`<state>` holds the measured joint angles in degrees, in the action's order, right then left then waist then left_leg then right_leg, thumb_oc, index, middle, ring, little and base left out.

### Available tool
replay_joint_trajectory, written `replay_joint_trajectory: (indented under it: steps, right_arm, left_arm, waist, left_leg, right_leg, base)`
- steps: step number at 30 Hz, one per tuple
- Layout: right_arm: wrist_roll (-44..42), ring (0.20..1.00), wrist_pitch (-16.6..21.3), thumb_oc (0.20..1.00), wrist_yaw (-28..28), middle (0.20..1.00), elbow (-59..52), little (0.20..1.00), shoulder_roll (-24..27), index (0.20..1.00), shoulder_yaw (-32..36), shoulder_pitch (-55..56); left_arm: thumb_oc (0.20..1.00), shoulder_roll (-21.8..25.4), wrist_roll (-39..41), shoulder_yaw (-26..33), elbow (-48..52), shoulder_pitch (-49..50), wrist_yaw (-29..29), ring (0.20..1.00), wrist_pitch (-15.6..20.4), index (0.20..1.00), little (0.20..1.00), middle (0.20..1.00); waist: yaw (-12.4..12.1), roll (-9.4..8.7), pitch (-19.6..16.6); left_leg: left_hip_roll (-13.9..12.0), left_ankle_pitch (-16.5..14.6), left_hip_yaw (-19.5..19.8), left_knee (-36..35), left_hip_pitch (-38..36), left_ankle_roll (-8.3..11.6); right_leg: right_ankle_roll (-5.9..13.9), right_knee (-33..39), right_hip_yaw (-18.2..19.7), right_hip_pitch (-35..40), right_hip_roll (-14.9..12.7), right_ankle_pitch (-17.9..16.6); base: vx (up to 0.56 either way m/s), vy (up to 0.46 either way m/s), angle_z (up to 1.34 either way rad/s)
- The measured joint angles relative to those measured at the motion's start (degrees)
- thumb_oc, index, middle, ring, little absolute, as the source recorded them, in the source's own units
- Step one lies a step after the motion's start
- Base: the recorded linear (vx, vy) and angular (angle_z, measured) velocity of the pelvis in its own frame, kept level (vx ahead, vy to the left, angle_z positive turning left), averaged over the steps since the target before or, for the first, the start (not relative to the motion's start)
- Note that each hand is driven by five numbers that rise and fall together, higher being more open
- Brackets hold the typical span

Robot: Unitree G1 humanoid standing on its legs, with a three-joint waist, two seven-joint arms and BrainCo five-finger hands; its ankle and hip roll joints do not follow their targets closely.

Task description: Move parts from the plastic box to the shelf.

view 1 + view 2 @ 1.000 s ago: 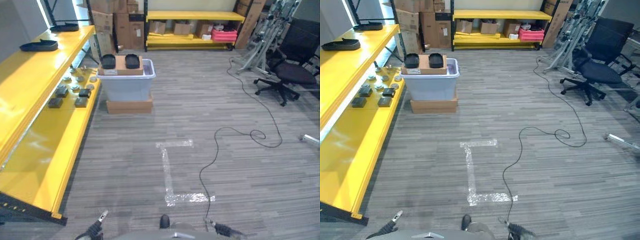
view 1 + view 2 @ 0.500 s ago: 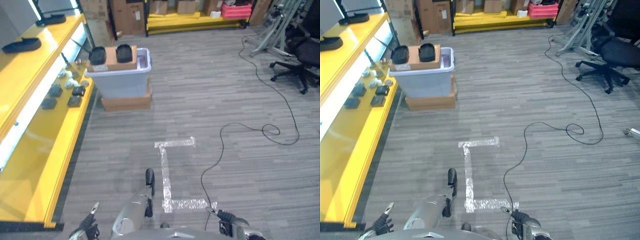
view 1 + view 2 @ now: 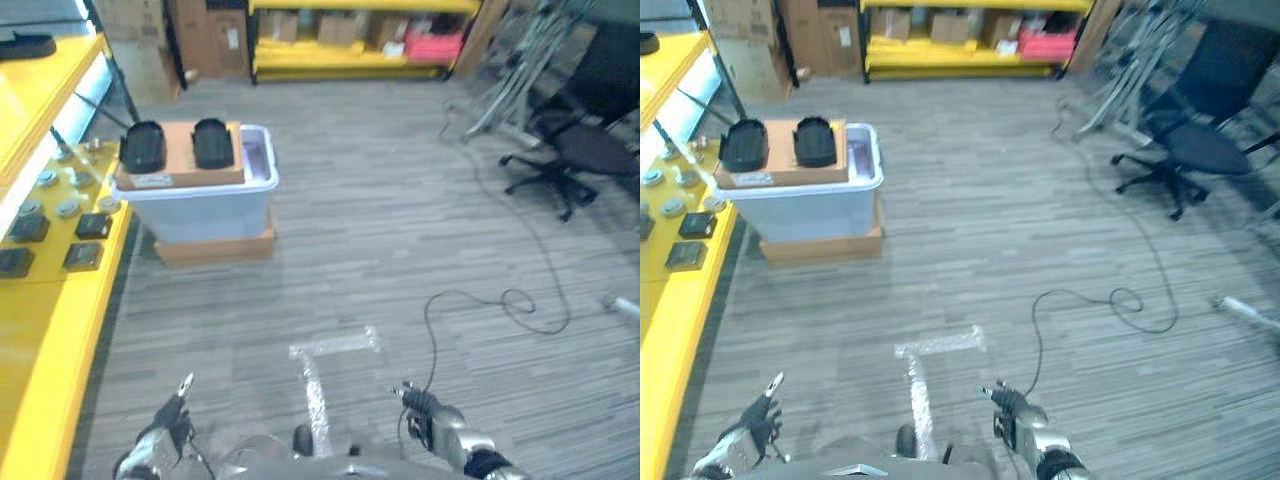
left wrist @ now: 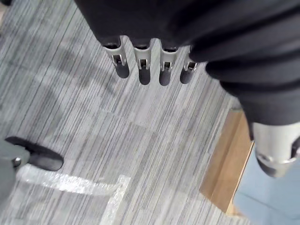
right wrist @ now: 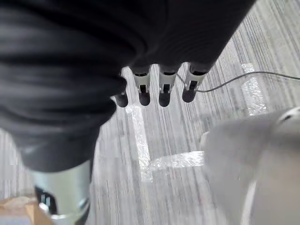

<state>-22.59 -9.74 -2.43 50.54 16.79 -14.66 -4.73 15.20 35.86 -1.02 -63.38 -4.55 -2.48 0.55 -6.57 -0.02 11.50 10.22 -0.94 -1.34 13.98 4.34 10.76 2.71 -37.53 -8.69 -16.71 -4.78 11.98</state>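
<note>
Both robot hands, left (image 3: 165,432) and right (image 3: 428,415), relaxed open, empty. Black parts (image 3: 142,146) atop cardboard on plastic box (image 3: 200,205), beside yellow shelf (image 3: 40,300). I'd walk closer, stop square to box.

Plastic box (image 3: 205,205): pale blue-grey, translucent look. It rests on a flat tan cardboard carton (image 3: 215,246). Across its rim lies a brown cardboard sheet (image 3: 180,160) carrying two black parts (image 3: 211,143). Shelf (image 3: 45,330): bright glossy yellow, holding dark grey square pieces (image 3: 82,256) and pale round ones (image 3: 68,208). Floor (image 3: 360,240): grey, fine striped plank pattern, with silvery tape marks (image 3: 318,370). Office chair (image 3: 580,150): black. Far rack (image 3: 350,50): yellow, with a pink-red bin (image 3: 418,44).
</note>
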Motion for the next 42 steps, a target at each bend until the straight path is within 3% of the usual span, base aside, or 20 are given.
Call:
replay_joint_trajectory:
  steps: [1,2,5,9,10,11,12,15,17,19,20,22,23,26,29,32,36,39,40,42]
  right_arm:
    - [-0.07,1.0,0.15,1.0,0.99,1.0,-0.33,1.0,0.14,1.0,0.15,1.68]
    - [-0.07,1.0,0.94,1.0,1.05,1.0,0.03,1.0,-0.42,1.0,0.15,1.56]
    - [0.27,1.0,1.3,1.0,2.21,1.0,2.37,1.0,-0.81,1.0,2.64,4.36]
    - [1.05,1.0,2.95,1.0,3.41,1.0,6.92,1.0,-1.2,1.0,5.88,7.98]
    - [1.09,1.0,3.81,1.0,3.46,1.0,8.51,1.0,-1.3,1.0,5.44,7.81]
    - [1.37,1.0,4.69,1.0,3.36,1.0,12.98,1.0,-0.47,1.0,5.48,5.06]
    - [1.61,1.0,4.78,1.0,3.19,1.0,13.06,1.0,-0.03,1.0,5.32,4.8]
    - [1.59,1.0,5.78,1.0,3.17,1.0,11.66,1.0,1.8,1.0,5.15,3.38]
    - [1.59,1.0,6.62,1.0,3.17,1.0,8.86,1.0,2.37,1.0,5.2,2.24]
    - [1.58,1.0,7.35,1.0,3.0,1.0,7.67,1.0,2.29,1.0,5.26,1.11]
    - [1.57,1.0,7.35,1.0,2.8,1.0,7.22,1.0,2.1,1.0,6.27,1.18]
    - [1.58,1.0,7.13,1.0,2.44,1.0,8.23,1.0,1.69,1.0,6.8,1.12]
    - [1.67,1.0,7.22,1.0,2.35,1.0,9.46,1.0,1.77,1.0,7.05,1.32]
    - [2.2,1.0,6.99,1.0,1.97,1.0,9.59,1.0,2.47,1.0,6.95,3.1]
    - [2.27,1.0,6.59,1.0,1.1,1.0,9.59,1.0,2.44,1.0,6.84,4.61]
    - [2.27,1.0,6.56,1.0,0.84,1.0,9.46,1.0,2.25,1.0,6.72,5.36]
    - [2.09,1.0,6.81,1.0,0.48,1.0,8.65,1.0,2.63,1.0,6.42,5.68]
    - [1.42,1.0,6.91,1.0,0.45,1.0,8.47,1.0,4.53,1.0,6.77,6.7]
    - [0.94,1.0,6.93,1.0,0.28,1.0,8.88,1.0,3.56,1.0,7.06,6.74]
    - [0.43,1.0,7.25,1.0,0.43,1.0,8.81,1.0,1.54,1.0,7.07,6.86]
  left_arm:
    - [1.0,1.8,-0.09,0.97,0.95,1.4,0.22,1.0,-0.12,1.0,1.0,1.0]
    - [1.0,2.82,-0.12,1.74,-1.1,1.82,-0.09,1.0,-0.17,1.0,1.0,1.0]
    - [1.0,2.5,-0.7,3.23,-3.92,4.69,0.69,1.0,-0.51,1.0,1.0,1.0]
    - [1.0,-1.18,-2.5,0.92,-3.68,10.76,2.11,1.0,-0.13,1.0,1.0,1.0]
    - [1.0,-1.42,-2.49,0.65,-4.99,10.58,2.25,1.0,0.02,1.0,1.0,1.0]
    - [1.0,-3.89,-2.46,-0.39,-7.92,7.9,2.75,1.0,0.32,1.0,1.0,1.0]
    - [1.0,-4.73,-2.56,-0.6,-7.43,7.04,3.0,1.0,0.42,1.0,1.0,1.0]
    - [1.0,-6.77,-3.49,-1.43,-6.55,6.51,3.91,1.0,0.82,1.0,1.0,1.0]
    - [1.0,-6.3,-3.27,-1.28,-4.35,6.18,3.81,1.0,0.82,1.0,1.0,1.0]
    - [1.0,-5.0,-1.91,-1.3,-1.73,5.89,3.48,1.0,0.65,1.0,1.0,1.0]
    - [1.0,-4.01,-0.67,-1.28,0.52,4.67,2.9,1.0,0.63,1.0,1.0,1.0]
    - [1.0,-2.83,0.02,-1.05,1.58,4.63,2.67,1.0,0.69,1.0,1.0,1.0]
    - [1.0,-1.83,0.37,-0.6,0.9,5.52,2.55,1.0,0.55,1.0,1.0,1.0]
    - [1.0,-1.73,2.3,0.47,0.81,7.58,1.9,1.0,0.31,1.0,1.0,1.0]
    - [1.0,-1.72,2.31,1.16,0.22,6.05,1.69,1.0,0.31,1.0,1.0,1.0]
    - [1.0,-1.79,2.19,1.42,-0.81,4.55,1.71,1.0,0.28,1.0,1.0,1.0]
    - [1.0,-1.92,1.49,1.12,-0.99,4.31,1.66,1.0,-0.11,1.0,1.0,1.0]
    - [1.0,-2.65,-0.08,0.64,-1.48,4.34,1.58,1.0,-0.32,1.0,1.0,1.0]
    - [1.0,-2.12,-0.14,0.38,-1.64,3.16,1.44,1.0,-0.32,1.0,1.0,1.0]
    - [1.0,-0.56,-0.32,0.09,-1.53,3.04,1.53,1.0,-0.24,1.0,1.0,1.0]
  waist:
    - [1.75,-0.57,0.14]
    - [1.62,-3.29,1.59]
    - [3.96,-4.83,1.75]
    - [5.1,-2.79,0.22]
    - [5.58,-3.21,-0.34]
    - [6.64,-1.62,-1.79]
    - [7.04,-1.87,-3.3]
    - [6.51,0.29,-6.75]
    - [6.27,-1.01,-7.33]
    - [5.06,-3.36,-7.47]
    - [4.69,-5.37,-6.63]
    - [3.11,-7.54,-5.0]
    - [3.97,-8.17,-3.31]
    - [4.76,-6.0,-2.62]
    - [5.32,-3.84,-1.98]
    - [5.37,-3.08,-1.93]
    - [5.28,-3.11,-1.75]
    - [5.69,1.3,-2.43]
    - [6.01,0.67,-1.89]
    - [5.37,-0.6,-1.73]
  left_leg:
    - [-7.03,-10.72,5.1,5.77,2.12,-12.65]
    - [-3.4,-12.0,5.36,6.81,0.57,-13.8]
    - [-1.41,-15.52,7.18,7.34,-3.53,-15.46]
    - [-3.69,-20.6,13.88,4.01,-14.73,-14.52]
    - [-4.01,-20.21,13.87,3.72,-17.12,-12.94]
    - [-6.05,-17.98,14.51,6.08,-17.92,-7.6]
    - [-6.59,-15.22,13.47,5.86,-18.61,-5.7]
    - [-11.4,-7.83,8.75,7.23,-20.12,-5.74]
    - [-12.5,-0.05,4.8,19.01,-14.22,-5.98]
    - [-13.36,-0.2,2.83,31.77,-5.11,-7.88]
    - [-12.22,-2.12,2.43,40.39,4.24,-10.75]
    - [-11.35,-3.95,0.46,40.58,11.82,-12.07]
    - [-11.75,-4.28,-4.02,27.88,15.0,-11.46]
    - [-11.89,-0.74,-5.25,5.29,14.14,-8.98]
    - [-11.87,3.96,-4.93,-10.73,12.66,-8.47]
    - [-13.21,7.88,-4.9,-11.67,12.24,-8.35]
    - [-13.11,7.92,-5.83,-10.1,7.32,-9.04]
    - [-13.66,7.86,-5.44,-12.03,1.05,-10.55]
    - [-11.65,9.33,-5.05,-13.99,-0.69,-12.27]
    - [-9.17,8.12,-5.18,-16.91,-3.09,-13.3]
  right_leg:
    - [6.84,13.34,-0.99,-5.36,-1.02,-3.36]
    - [6.89,21.05,1.17,-6.44,-2.59,-5.67]
    - [6.27,37.65,2.74,-5.91,-3.11,-9.93]
    - [3.45,32.44,2.64,-3.45,-0.05,-14.07]
    - [1.78,32.23,3.41,0.32,0.0,-14.67]
    - [-0.91,29.91,4.3,2.72,0.93,-19.74]
    - [-3.19,28.76,4.63,3.28,1.11,-21.54]
    - [-5.32,28.98,1.7,7.81,4.27,-18.3]
    - [-7.18,30.87,1.47,10.61,5.28,-16.85]
    - [-9.02,32.52,2.2,12.74,5.64,-15.63]
    - [-10.19,33.75,2.0,14.2,5.37,-14.65]
    - [-9.85,35.08,1.98,16.32,5.13,-14.92]
    - [-9.04,38.33,1.01,20.78,5.64,-14.47]
    - [-8.3,42.2,-0.79,25.38,7.43,-13.88]
    - [-6.99,42.15,-1.53,26.05,7.94,-13.04]
    - [-5.82,42.14,-1.84,27.04,7.22,-12.3]
    - [-3.66,42.12,-1.54,29.14,4.74,-10.78]
    - [-1.18,38.84,-1.77,29.65,4.99,-6.85]
    - [-0.07,35.26,-2.9,28.96,2.73,-4.96]
    - [1.81,28.95,-3.16,25.94,-0.36,-1.49]
  base:
    - [0.83,-0.232,0.66]
    - [0.81,-0.227,0.59]
    - [0.65,-0.199,0.63]
    - [0.71,-0.258,0.78]
    - [0.75,-0.334,1.05]
    - [0.71,-0.344,1.27]
    - [0.55,-0.305,1.15]
    - [0.36,-0.271,0.34]
    - [0.26,-0.235,0.04]
    - [0.23,-0.198,0.02]
    - [0.21,-0.068,0.08]
    - [0.26,0.053,-0.15]
    - [0.23,0.147,-0.27]
    - [0.22,0.204,-0.25]
    - [0.18,0.186,-0.04]
    - [0.13,0.198,-0.02]
    - [0.08,0.191,-0.13]
    - [0.09,0.198,0.12]
    - [0.12,0.209,0.23]
    - [0.1,0.209,0.03]
